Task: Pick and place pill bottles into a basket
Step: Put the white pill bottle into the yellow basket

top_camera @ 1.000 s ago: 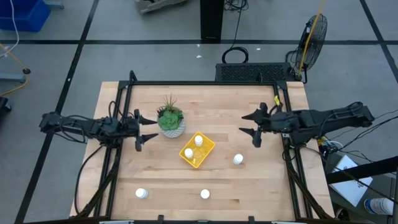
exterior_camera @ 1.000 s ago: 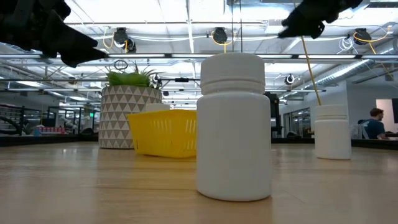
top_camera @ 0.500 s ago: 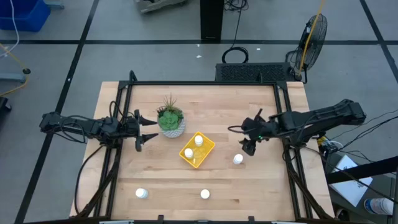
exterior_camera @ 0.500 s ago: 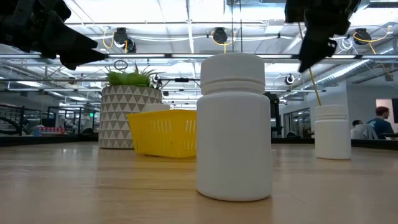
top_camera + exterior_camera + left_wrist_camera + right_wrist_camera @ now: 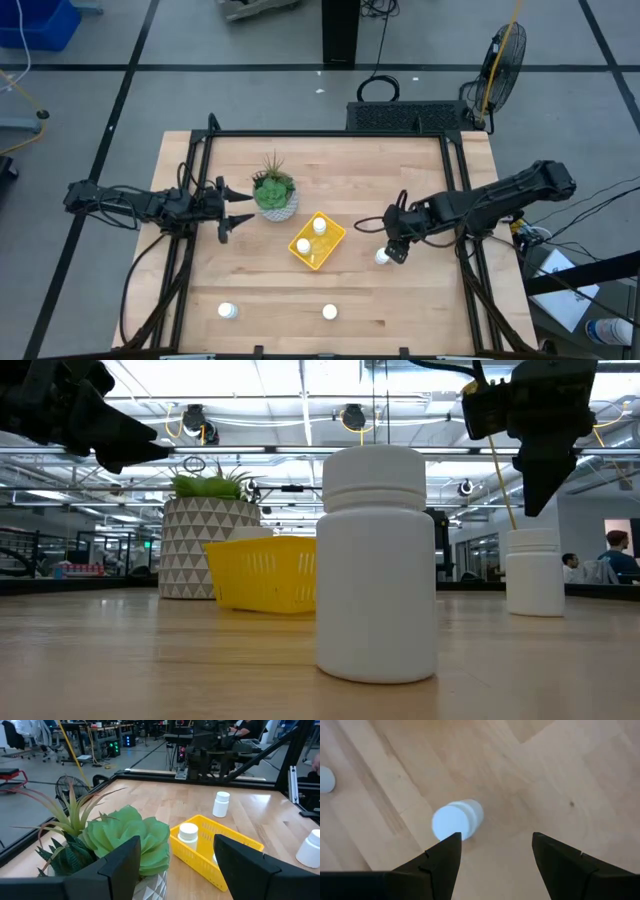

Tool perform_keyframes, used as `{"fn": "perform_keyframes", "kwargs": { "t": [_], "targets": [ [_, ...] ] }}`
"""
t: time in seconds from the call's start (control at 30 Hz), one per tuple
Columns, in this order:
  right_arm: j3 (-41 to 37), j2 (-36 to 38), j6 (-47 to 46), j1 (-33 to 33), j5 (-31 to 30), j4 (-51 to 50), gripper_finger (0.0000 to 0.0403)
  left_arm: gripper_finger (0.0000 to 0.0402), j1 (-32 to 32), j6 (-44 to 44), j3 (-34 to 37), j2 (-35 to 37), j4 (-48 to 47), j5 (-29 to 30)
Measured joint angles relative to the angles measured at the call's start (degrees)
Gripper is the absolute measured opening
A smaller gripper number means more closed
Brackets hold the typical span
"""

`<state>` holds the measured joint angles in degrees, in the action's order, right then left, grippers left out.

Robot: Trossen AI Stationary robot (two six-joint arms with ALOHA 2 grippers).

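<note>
Three white pill bottles stand on their bases on the wooden table: one right of the basket (image 5: 382,257), two near the front edge (image 5: 329,312) (image 5: 228,311). The yellow basket (image 5: 317,240) holds two more bottles (image 5: 303,245) (image 5: 319,226). My right gripper (image 5: 392,246) is open, tipped downward just above and beside the bottle right of the basket (image 5: 457,819), touching nothing. In the low view it (image 5: 535,460) hangs above that bottle (image 5: 535,572). My left gripper (image 5: 238,207) is open and empty, beside the plant pot.
A white patterned pot with a green plant (image 5: 275,195) stands just left of the basket's far corner, right in front of my left gripper (image 5: 177,870). A black frame (image 5: 330,133) runs along the table's far and side edges. Bare wood lies right of the basket.
My right gripper has gone toward the near edge, down toward the bottle right of the basket, tipping its fingers downward. It stays open. The bottles and basket have not moved.
</note>
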<state>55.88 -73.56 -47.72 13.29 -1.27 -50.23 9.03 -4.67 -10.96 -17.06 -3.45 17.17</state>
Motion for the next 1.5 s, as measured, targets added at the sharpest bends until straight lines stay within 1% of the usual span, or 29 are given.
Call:
{"fn": "perform_keyframes", "kwargs": {
  "t": [0.13,0.27,0.4,0.53,0.57,0.63,0.7,0.8,0.93,1.0,1.1,1.17,1.3,1.5],
  "targets": [
    [0.0,-1.39,-2.67,3.09,0.08,2.08,0.0238,0.025,-0.01,0.03,0.0,0.0,-0.72,1.41],
    [0.0,-1.51,-5.55,5.62,-0.15,2.37,0.0238,0.0256,-0.01,-0.02,0.0,0.0,-0.74,1.99],
    [0.0,-1.51,-7.14,7.06,-1.4,2.68,0.0238,0.0261,-0.01,-0.29,0.0,0.0,-0.71,1.99],
    [0.28,-1.53,-7.28,7.84,-1.59,6.42,0.0238,0.026,-0.01,-0.52,0.0,0.0,-0.72,1.99],
    [1.08,-1.59,-7.02,8.2,-2.04,6.68,0.0238,0.0258,-0.01,-0.5,0.0,-0.02,-0.72,1.97],
    [3.67,-1.59,-5.95,9.28,-5.03,6.52,0.0238,0.0256,-0.01,-0.5,0.0,0.0,-0.75,1.98],
    [7.22,-2.09,-4.77,10.24,-8.2,4.35,0.0238,0.0254,-0.01,-0.48,0.0,0.0,-0.95,1.99],
    [14.38,-5.27,-3.88,11.11,-11.76,-5.55,0.0237,0.0254,-0.01,-0.48,0.0,0.0,-0.98,2.05],
    [24.36,-13.24,-2.36,11.2,-12.28,-19.96,0.023,0.0257,0.0,-0.42,0.0,0.0,-1.02,2.43],
    [28.08,-17.53,-0.34,11.2,-12.18,-24.33,0.0227,0.0257,-0.01,-0.44,0.0,0.0,-1.04,2.43],
    [30.57,-21.47,2.11,11.2,-11.98,-26.08,0.0227,0.0253,0.0,-0.46,0.0,0.0,-1.05,2.43],
    [30.85,-22.39,2.84,11.19,-11.19,-26.13,0.023,0.0251,-0.01,-0.48,0.0,0.0,-1.08,2.43],
    [30.86,-22.79,3.93,10.7,-7.58,-26.15,0.0239,0.0254,-0.01,-0.48,0.0,0.0,-1.24,2.43],
    [30.88,-22.07,3.05,9.93,-7.63,-25.67,0.0251,0.0257,-0.01,-0.35,0.0,0.0,-1.97,2.43]
  ]
}}
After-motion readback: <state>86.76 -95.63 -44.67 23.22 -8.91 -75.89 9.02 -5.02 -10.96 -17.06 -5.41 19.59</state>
